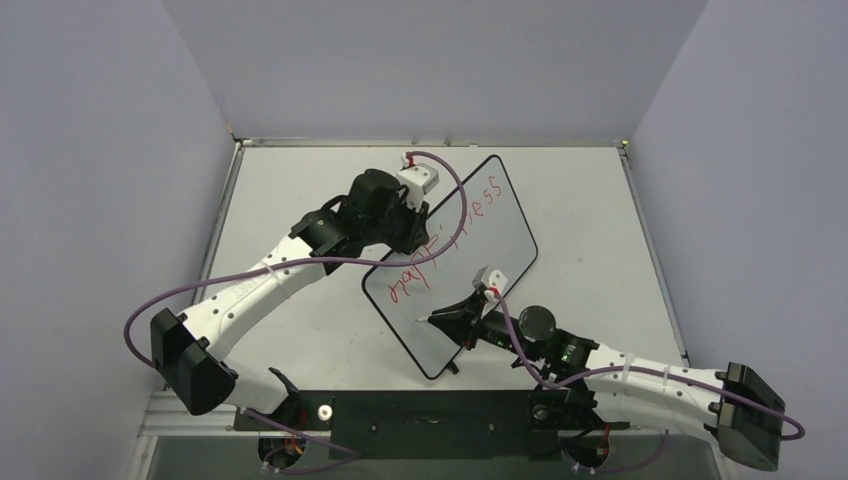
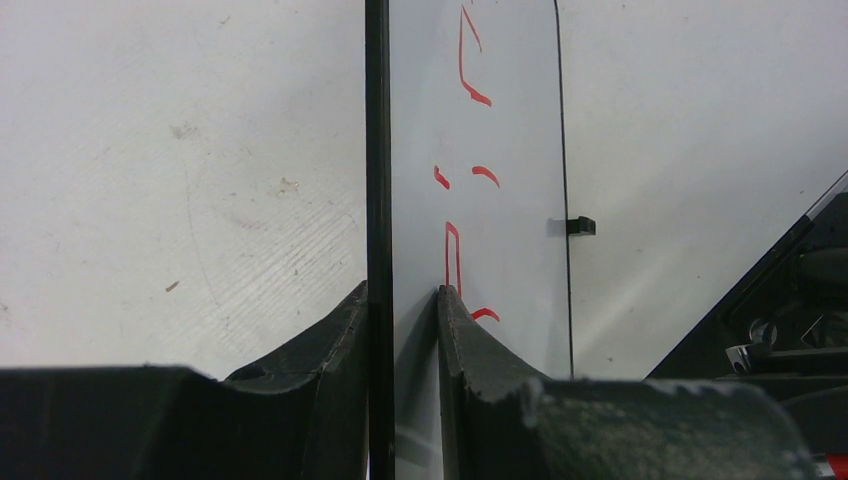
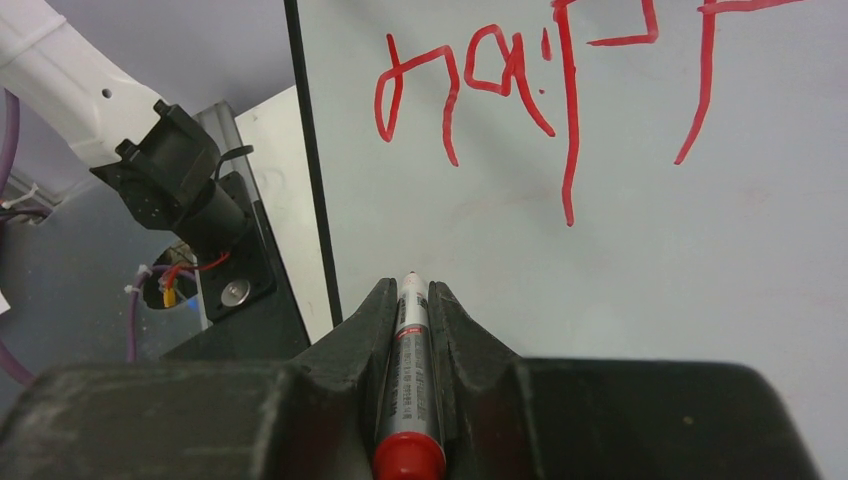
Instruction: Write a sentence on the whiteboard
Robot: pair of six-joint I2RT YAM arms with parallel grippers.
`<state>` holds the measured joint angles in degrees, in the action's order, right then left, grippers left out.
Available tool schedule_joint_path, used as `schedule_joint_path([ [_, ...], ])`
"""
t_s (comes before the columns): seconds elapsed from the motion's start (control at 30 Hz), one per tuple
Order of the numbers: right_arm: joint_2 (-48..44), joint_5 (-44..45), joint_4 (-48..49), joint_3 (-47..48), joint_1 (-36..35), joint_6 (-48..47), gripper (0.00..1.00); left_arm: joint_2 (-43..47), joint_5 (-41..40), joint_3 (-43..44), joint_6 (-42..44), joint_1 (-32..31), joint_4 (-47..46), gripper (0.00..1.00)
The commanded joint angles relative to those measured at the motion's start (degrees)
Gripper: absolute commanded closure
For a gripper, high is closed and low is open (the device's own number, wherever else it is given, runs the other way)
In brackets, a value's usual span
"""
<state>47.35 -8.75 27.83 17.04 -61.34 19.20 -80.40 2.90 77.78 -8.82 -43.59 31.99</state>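
Note:
The whiteboard (image 1: pixel 480 250) stands tilted on the table, its glossy face towards the right arm. My left gripper (image 1: pixel 412 228) is shut on its far long edge; in the left wrist view (image 2: pixel 400 305) the fingers (image 2: pixel 470 350) pinch the black rim (image 2: pixel 377 150). The sentence (image 1: pixel 445 240) is one red line reading about "happiness"; its strokes also show in the left wrist view (image 2: pixel 470 70) and the right wrist view (image 3: pixel 470 80). My right gripper (image 1: pixel 445 316) is shut on a red-capped marker (image 3: pixel 410 345). Its tip (image 3: pixel 409 275) is at the board (image 3: pixel 620 260) below the first letters; I cannot tell whether it touches.
The matte white tabletop (image 1: pixel 600 220) has a raised rim and grey walls on three sides. A black base plate (image 1: pixel 430 415) runs along the near edge. A small black clip (image 2: pixel 581 226) sits on the board's other long edge. The left arm's base (image 3: pixel 185 195) lies at the near edge.

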Motion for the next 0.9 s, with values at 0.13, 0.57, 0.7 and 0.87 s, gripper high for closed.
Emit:
schedule_joint_path([
  [0.13,3.2,1.9,7.1,0.5,-1.0,-1.3,1.0,1.6,-5.5,2.2,5.2,0.1,2.3,1.0],
  [0.57,8.4,2.0,5.1,2.0,-2.6,-2.2,1.0,1.5,-6.0,-0.5,5.7,0.1,-0.3,1.0],
  [0.7,8.5,2.8,3.8,0.9,-2.8,-2.2,1.0,1.5,-6.2,-0.8,5.8,0.1,-0.6,1.0],
  [0.87,8.6,4.2,3.3,-1.7,-2.8,-1.4,1.0,1.9,-6.4,-1.5,5.8,0.2,-1.2,1.0],
])
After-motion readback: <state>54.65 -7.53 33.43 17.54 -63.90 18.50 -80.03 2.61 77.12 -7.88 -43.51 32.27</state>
